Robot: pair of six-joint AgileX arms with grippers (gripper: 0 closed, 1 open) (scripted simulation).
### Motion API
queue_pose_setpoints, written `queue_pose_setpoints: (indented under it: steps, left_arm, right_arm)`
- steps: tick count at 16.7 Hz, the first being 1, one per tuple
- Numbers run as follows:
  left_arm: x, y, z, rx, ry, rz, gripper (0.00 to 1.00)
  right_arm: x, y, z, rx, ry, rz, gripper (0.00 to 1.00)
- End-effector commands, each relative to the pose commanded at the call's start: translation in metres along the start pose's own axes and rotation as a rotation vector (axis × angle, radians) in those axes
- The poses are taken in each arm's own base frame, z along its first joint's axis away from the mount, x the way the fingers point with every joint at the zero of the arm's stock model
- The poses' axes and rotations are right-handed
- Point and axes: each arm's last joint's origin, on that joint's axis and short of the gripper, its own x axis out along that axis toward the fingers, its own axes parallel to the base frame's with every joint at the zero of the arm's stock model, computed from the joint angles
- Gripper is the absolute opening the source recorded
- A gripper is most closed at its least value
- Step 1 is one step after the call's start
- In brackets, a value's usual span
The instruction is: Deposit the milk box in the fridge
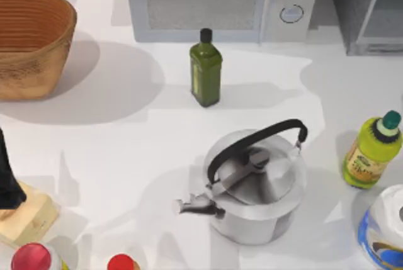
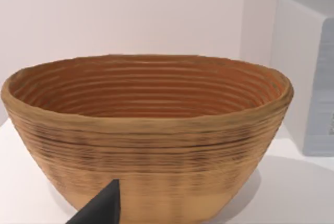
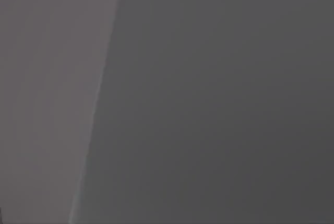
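From above, the fridge stands at the table's back right corner, next to the microwave. The kettle and two bottles stand well in front of it. I cannot place the milk box on the table.

In the left wrist view, the left gripper faces the basket. I cannot tell whether it is open or closed, and I judge that arm idle.

The right wrist view gives flat dark grey planes, probably the fridge wall close up. I cannot tell whether the right gripper is clamped on the milk box. If it is, I'd go in slowly, keep the carton upright, set its base flat on a shelf, then release.
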Motion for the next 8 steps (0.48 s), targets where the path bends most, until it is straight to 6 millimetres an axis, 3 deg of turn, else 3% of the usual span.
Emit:
queue_pose_setpoints:
  steps: [8]
  left_arm:
    - [0.0000,0.0000,0.0000,0.000,0.000,0.000,1.00]
  right_arm:
    - [0.0000,0.0000,0.0000,0.000,0.000,0.000,0.60]
